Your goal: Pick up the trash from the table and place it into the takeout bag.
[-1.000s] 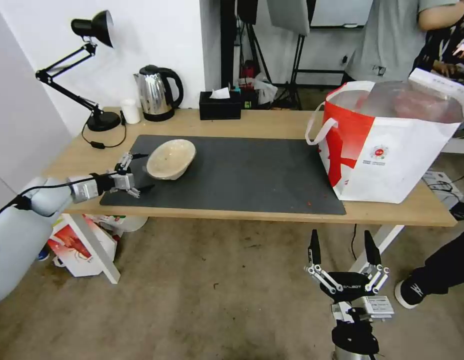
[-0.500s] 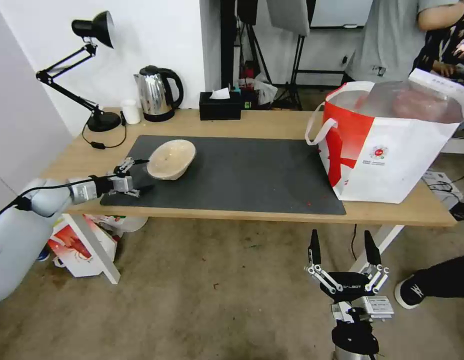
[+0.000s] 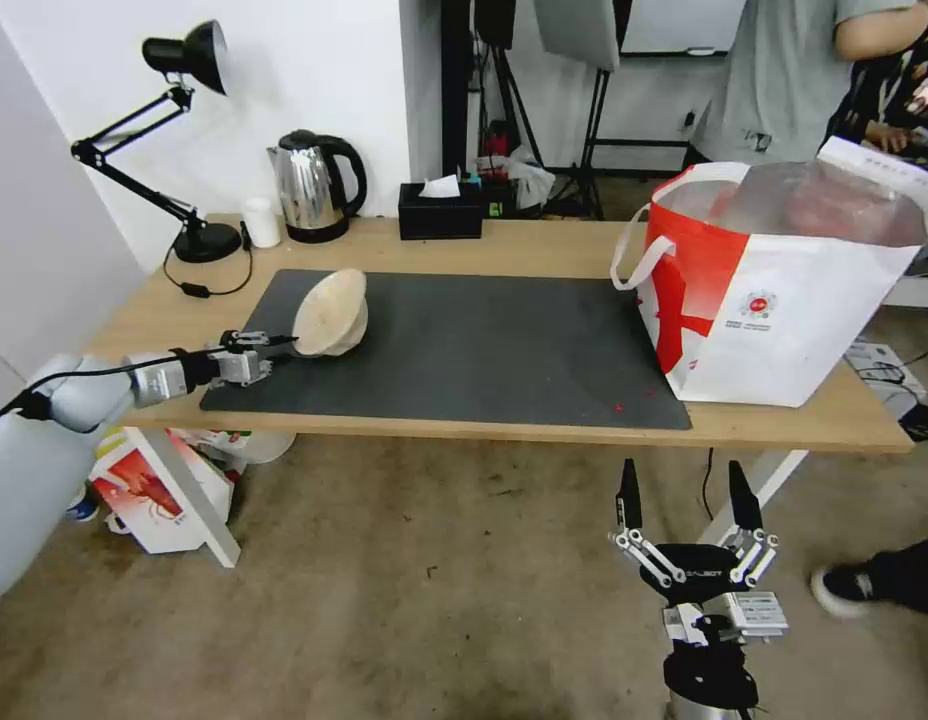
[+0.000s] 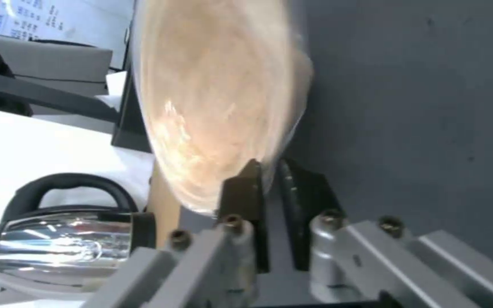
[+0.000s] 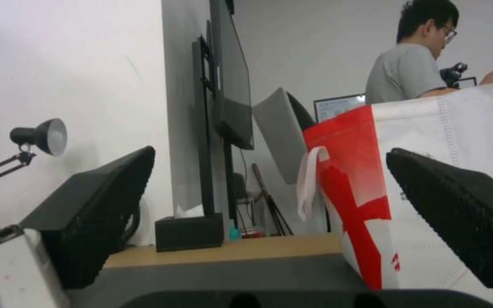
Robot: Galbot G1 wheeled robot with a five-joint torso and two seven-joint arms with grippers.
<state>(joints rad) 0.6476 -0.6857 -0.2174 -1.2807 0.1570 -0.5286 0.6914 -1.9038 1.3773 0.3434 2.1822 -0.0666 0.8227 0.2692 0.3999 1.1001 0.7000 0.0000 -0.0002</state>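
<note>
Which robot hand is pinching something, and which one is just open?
The left gripper, at the mat's left end, pinches the tilted beige bowl's rim. The right gripper hangs open below the table, holding nothing.

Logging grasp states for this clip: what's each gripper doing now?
Left gripper: shut on the beige bowl rim.
Right gripper: open, holding nothing.

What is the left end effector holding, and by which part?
The left end effector grips the shallow beige bowl by its rim, tipping it up on the dark grey mat. The right end effector holds nothing.
</note>
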